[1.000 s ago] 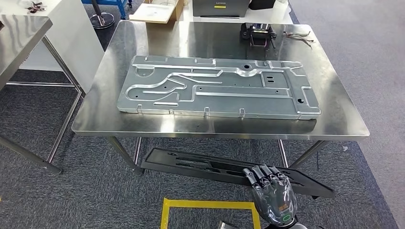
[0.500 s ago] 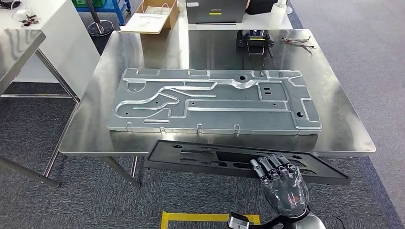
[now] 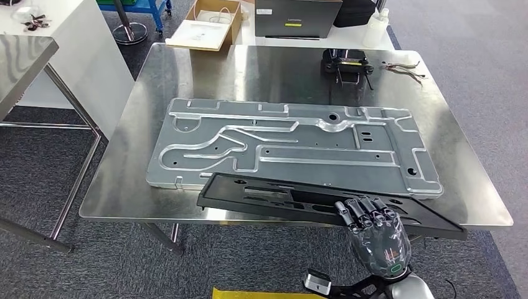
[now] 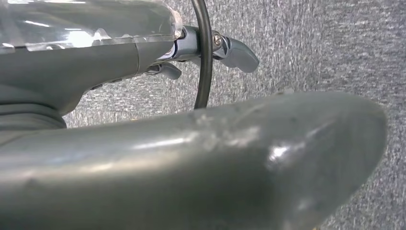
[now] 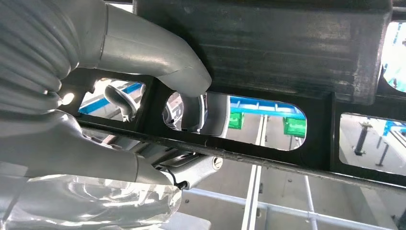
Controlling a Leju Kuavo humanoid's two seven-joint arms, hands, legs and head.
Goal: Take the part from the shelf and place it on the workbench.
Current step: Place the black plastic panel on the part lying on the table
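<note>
One black part (image 3: 292, 198) gripped by right hand (image 3: 372, 233) (thumb under, fingers over) at workbench (image 3: 124, 187) 6 o'clock edge, overlapping silver panel (image 3: 292, 146); left hand (image 4: 143, 158) state: cannot tell.

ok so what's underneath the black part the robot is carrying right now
The black part, gripped by the right hand, hangs over the near edge of the steel table. Its far edge overlaps the grey metal panel. Whether it touches either cannot be told; what lies beneath it is hidden.
</note>
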